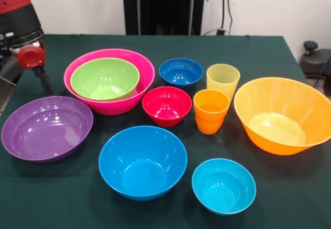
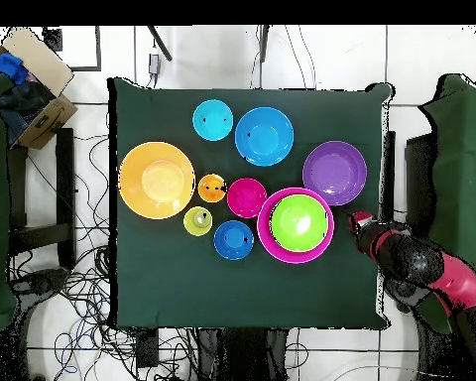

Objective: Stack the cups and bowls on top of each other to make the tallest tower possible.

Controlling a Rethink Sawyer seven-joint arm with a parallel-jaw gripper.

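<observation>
Eight bowls [image 1: 143,161], two cups [image 1: 211,110]. Overhead shows only part of my arm [image 2: 435,280]; can't tell if my gripper [image 1: 45,81] is open or shut.

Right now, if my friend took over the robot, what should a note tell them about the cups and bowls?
End effector: off to the table's side beside the pink bowl, holding nothing; open or shut can't be told.
Done: green bowl sits inside pink bowl. That is the whole tower.
Loose on the cloth: purple bowl, sky blue bowl, cyan bowl, red bowl, dark blue bowl, orange bowl, yellow cup, orange cup.
Left: stack all of these.
</observation>
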